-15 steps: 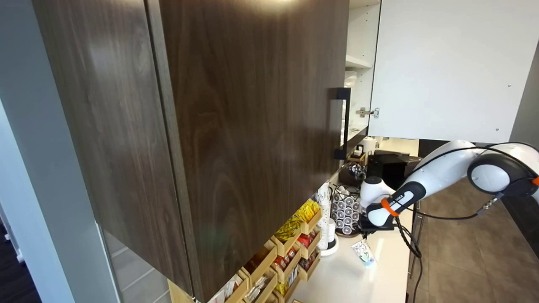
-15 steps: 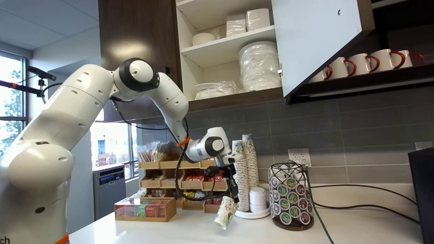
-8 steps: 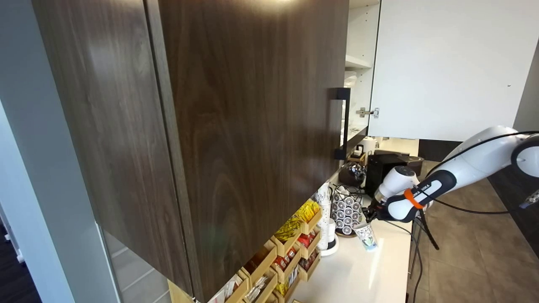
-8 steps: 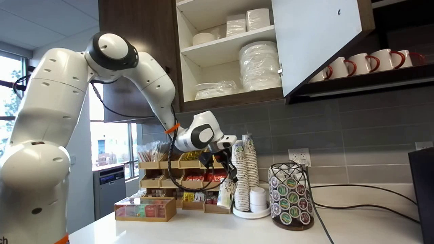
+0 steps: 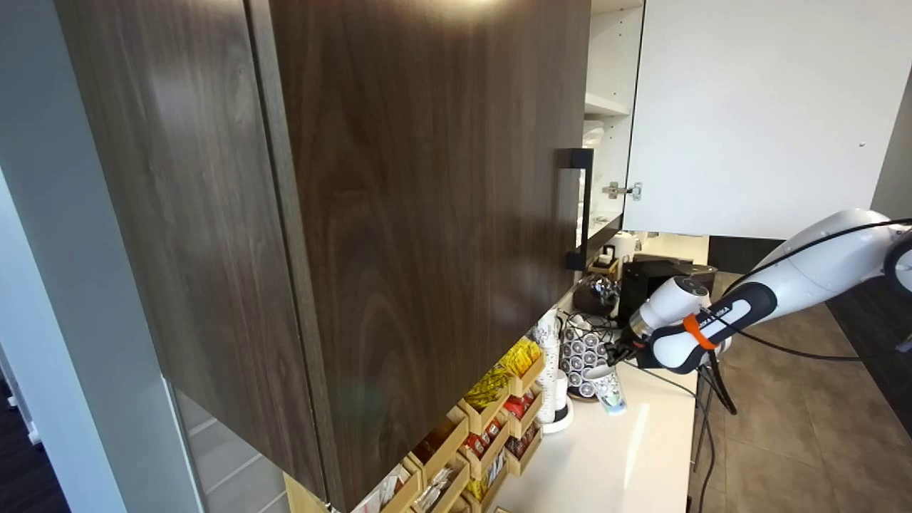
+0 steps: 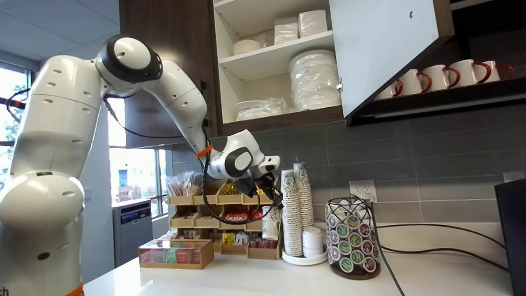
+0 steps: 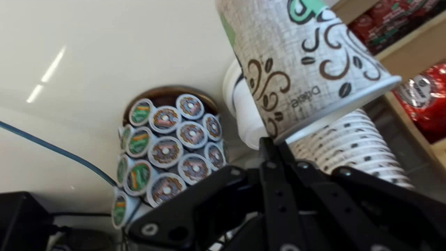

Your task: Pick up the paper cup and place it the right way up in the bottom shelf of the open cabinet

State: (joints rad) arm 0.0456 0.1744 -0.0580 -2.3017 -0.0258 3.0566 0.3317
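My gripper (image 6: pixel 279 204) is shut on the rim of the paper cup (image 6: pixel 270 226), which is white with a brown swirl pattern. The cup hangs above the counter, mouth up and somewhat tilted, beside the cup stacks. In the wrist view the fingertips meet at the gripper (image 7: pixel 275 142), pinching one edge of the cup's rim; the cup (image 7: pixel 299 62) extends beyond them. In an exterior view the cup (image 5: pixel 608 392) shows its open mouth. The open cabinet (image 6: pixel 263 88) is above the gripper. Its bottom shelf (image 6: pixel 283 121) holds wrapped plates at left and a tall wrapped stack at right.
Stacks of paper cups (image 6: pixel 291 222) stand right by the held cup. A coffee pod holder (image 6: pixel 354 246) and a wooden snack rack (image 6: pixel 263 253) are near. The open cabinet door (image 6: pixel 382 49) juts out at right. A closed brown door (image 5: pixel 427 214) flanks the cabinet.
My gripper has risen with the cup held in it. The cup has swung from strongly tilted to nearer upright. The arm's elbow has moved up and back from the cabinet.
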